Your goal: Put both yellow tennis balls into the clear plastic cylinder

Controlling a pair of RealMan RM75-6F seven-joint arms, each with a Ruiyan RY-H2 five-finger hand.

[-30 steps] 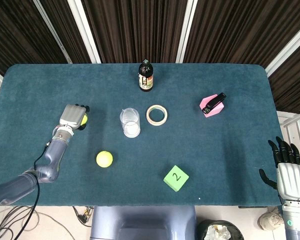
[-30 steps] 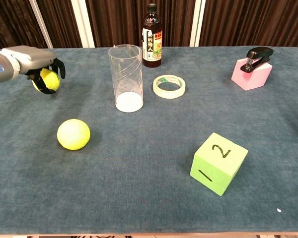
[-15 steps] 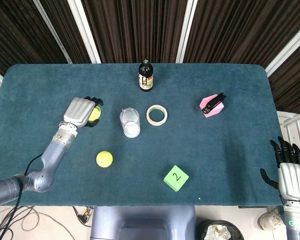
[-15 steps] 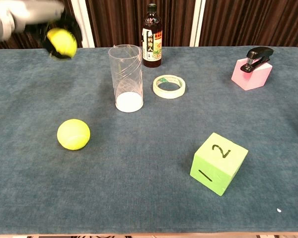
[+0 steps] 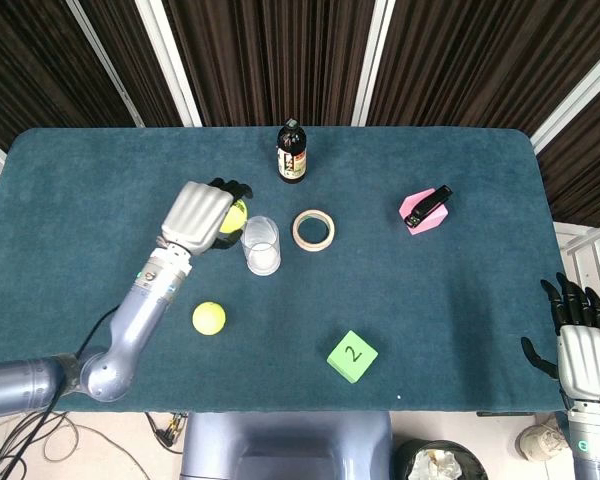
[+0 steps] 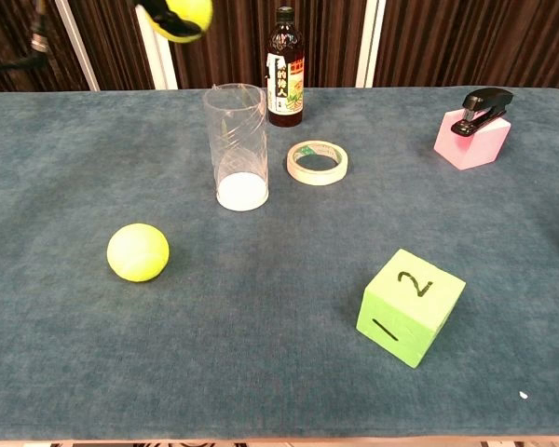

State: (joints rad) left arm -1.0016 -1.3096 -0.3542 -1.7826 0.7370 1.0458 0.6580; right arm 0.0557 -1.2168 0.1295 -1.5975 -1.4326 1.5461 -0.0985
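The left hand [image 5: 202, 215] grips one tennis ball [image 5: 233, 216] in curled fingers, held in the air just left of the clear cylinder [image 5: 260, 245], which stands upright near the middle of the table [image 5: 460, 290]. The second ball [image 5: 209, 318] lies toward the table's front edge, left of centre. The right hand [image 5: 578, 345] hangs off the table's front right corner, fingers spread and holding nothing. A bottle [image 5: 292, 153] stands at the back edge.
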